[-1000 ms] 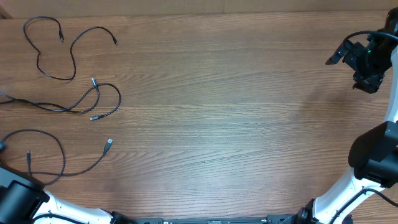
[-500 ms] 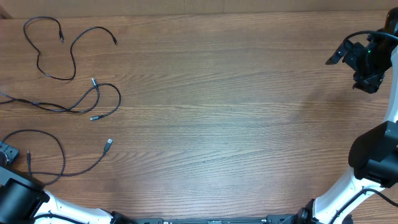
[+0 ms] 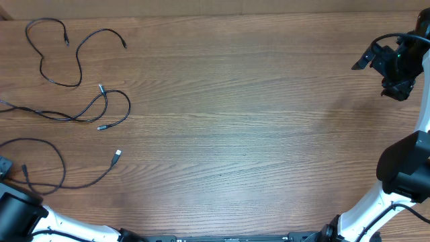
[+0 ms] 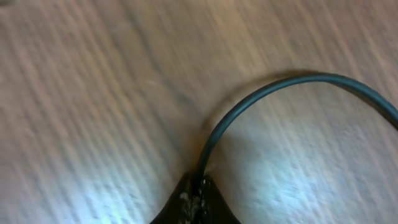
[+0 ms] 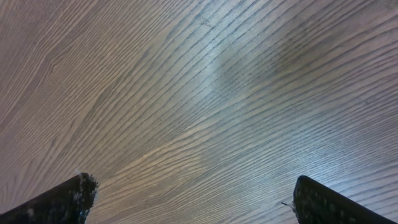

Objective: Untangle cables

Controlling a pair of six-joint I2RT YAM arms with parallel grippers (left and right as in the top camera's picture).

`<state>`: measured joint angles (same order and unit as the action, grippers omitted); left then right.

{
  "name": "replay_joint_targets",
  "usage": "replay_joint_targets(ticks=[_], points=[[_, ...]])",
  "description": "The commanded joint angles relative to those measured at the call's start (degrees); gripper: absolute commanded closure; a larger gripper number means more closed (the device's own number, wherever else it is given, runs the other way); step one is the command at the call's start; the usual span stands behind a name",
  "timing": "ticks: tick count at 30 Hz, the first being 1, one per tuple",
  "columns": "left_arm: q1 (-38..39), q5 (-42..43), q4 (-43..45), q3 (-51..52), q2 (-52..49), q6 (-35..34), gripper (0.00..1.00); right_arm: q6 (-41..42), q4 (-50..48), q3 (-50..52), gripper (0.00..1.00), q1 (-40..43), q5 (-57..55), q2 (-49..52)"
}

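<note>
Three thin black cables lie apart at the table's left in the overhead view: a far one [image 3: 79, 60], a middle one [image 3: 128, 106] and a near loop [image 3: 63, 161]. My left gripper [image 3: 4, 164] sits at the left edge, on the near loop. In the left wrist view its jaws [image 4: 198, 190] are shut on that cable [image 4: 298, 79], which arcs up and away to the right, low over the wood. My right gripper [image 3: 393, 64] hovers at the far right, well away from every cable. Its fingers [image 5: 81, 194] stand wide open over bare wood.
The wooden table [image 3: 242, 121] runs between the two arms. The right arm's base and links [image 3: 403, 181] fill the near right corner, and the left arm's base [image 3: 20, 215] the near left corner.
My left gripper has closed onto the near loop. The loop's left part and its small plug have shifted a little left and toward the front. The right arm has not moved.
</note>
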<state>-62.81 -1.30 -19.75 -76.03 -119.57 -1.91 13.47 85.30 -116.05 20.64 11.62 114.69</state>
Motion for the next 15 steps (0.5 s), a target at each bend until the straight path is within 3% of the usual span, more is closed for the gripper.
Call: replay_joint_targets(ticks=[1, 15], points=[[-4.1, -1.6, -4.3, 0.1, -6.3, -0.4, 0.96, 0.2, -0.1, -0.9, 0.0, 0.2, 0.0, -1.4], [-7.3, -1.6, -11.3, -11.5, -6.3, -0.9, 0.96, 0.2, -0.1, -0.9, 0.0, 0.2, 0.0, -1.4]])
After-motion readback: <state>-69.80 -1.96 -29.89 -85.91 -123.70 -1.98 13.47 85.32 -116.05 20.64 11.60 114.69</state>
